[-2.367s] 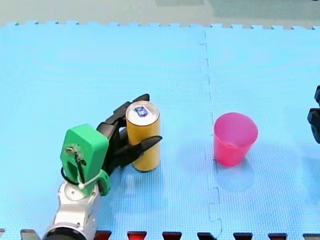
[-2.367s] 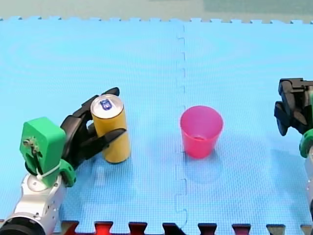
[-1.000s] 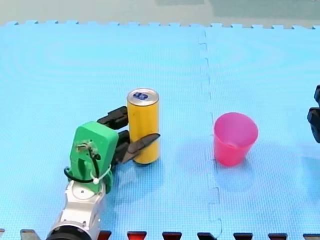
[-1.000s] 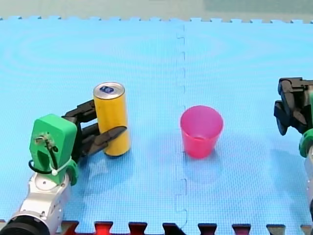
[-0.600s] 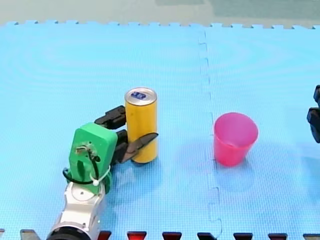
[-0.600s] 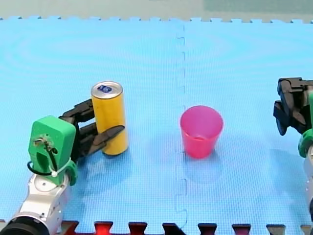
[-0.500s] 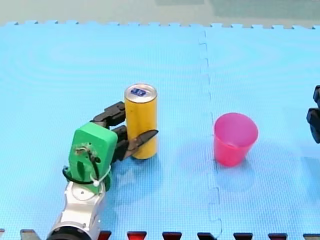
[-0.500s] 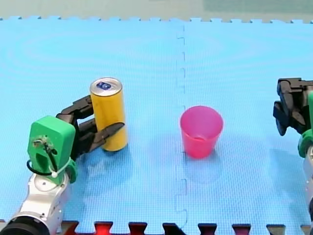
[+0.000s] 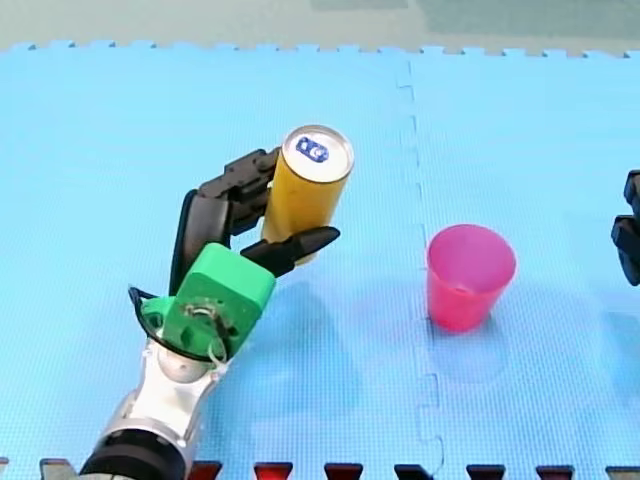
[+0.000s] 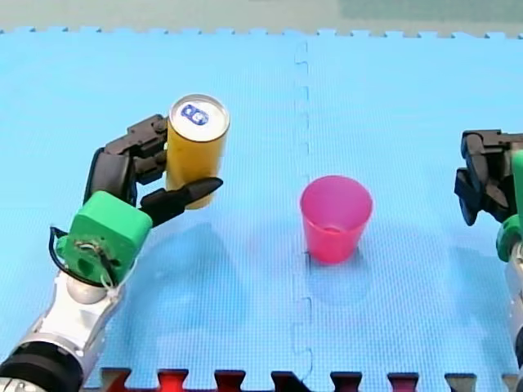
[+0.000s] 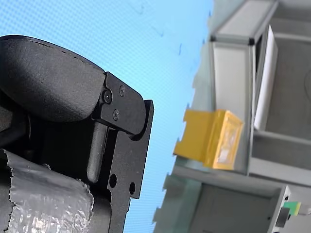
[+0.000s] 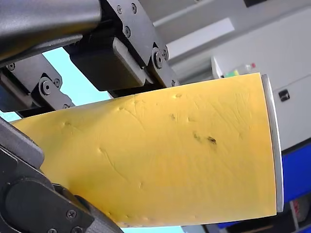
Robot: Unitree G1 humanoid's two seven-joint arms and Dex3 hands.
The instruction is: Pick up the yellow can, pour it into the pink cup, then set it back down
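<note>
My left hand (image 9: 262,215) is shut on the yellow can (image 9: 306,190) and holds it above the mat, tilted a little to the right, its silver top with a blue tab facing up. The can's dented yellow side (image 12: 160,155) runs between the black fingers (image 12: 116,53) in the second wrist view. The pink cup (image 9: 468,277) stands upright on the mat to the right of the can, well apart from it. My right hand (image 10: 489,181) is at the right edge, beyond the cup, holding nothing.
The blue foam mat (image 9: 120,130) has a seam (image 9: 414,150) running front to back just left of the cup. Its toothed far edge (image 9: 300,48) meets a grey floor. A yellow box (image 11: 214,141) sits beyond the mat in the first wrist view.
The left hand has lifted the can off the mat, carrying it up and slightly right, and the wrist has rolled. The cup and the right hand stayed put.
</note>
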